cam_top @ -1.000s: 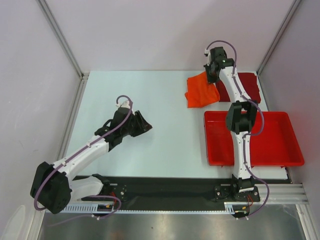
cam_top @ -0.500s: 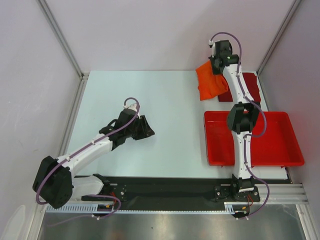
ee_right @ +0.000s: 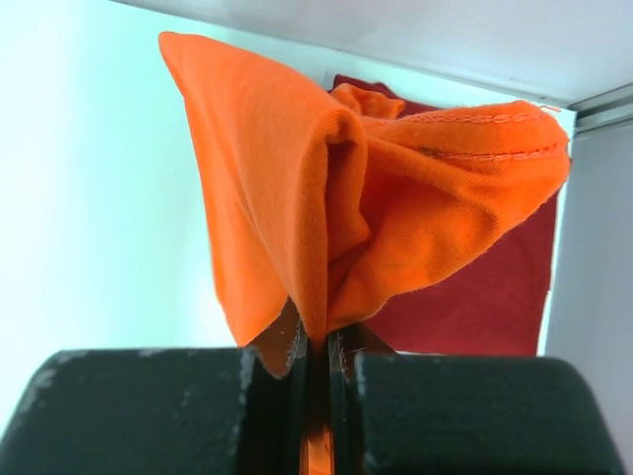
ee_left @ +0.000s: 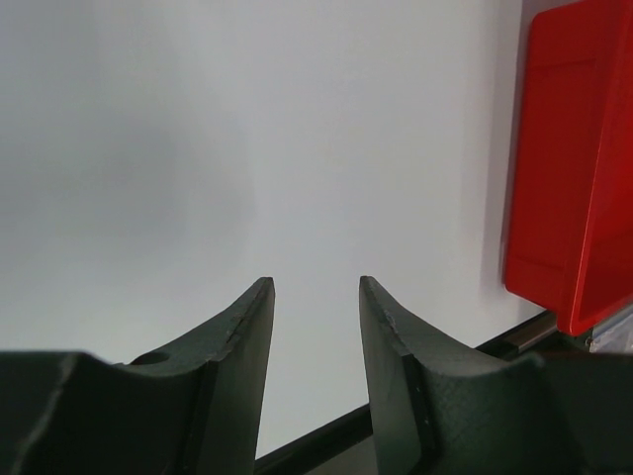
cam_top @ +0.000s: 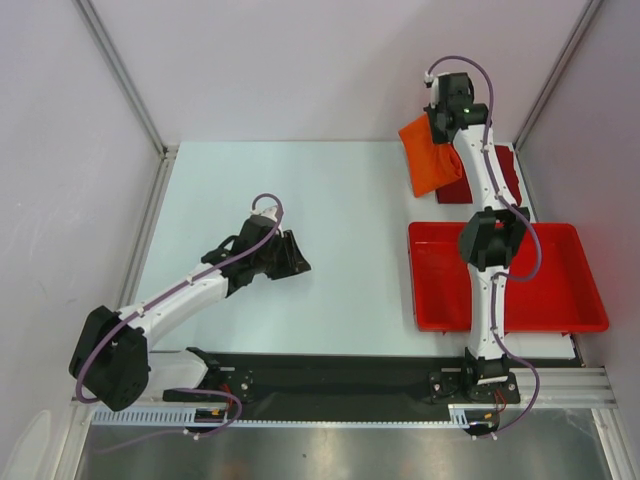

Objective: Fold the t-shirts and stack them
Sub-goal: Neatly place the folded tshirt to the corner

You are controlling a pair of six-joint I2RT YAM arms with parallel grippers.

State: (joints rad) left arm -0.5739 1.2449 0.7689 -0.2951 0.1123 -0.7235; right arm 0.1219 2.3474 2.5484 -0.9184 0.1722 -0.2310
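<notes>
Right gripper [ee_right: 316,341]: I pinch orange shirt [ee_right: 297,178] over dark red shirt [ee_right: 485,287] — stacking; next, lower squarely (left gripper [ee_left: 312,297] spread).

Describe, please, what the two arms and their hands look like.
Both the left arm and right arm have white links, bulky black joints and a thin purple cable looping along them. The left hand has two dark fingers tapering to narrow tips; the right hand is black too.
</notes>
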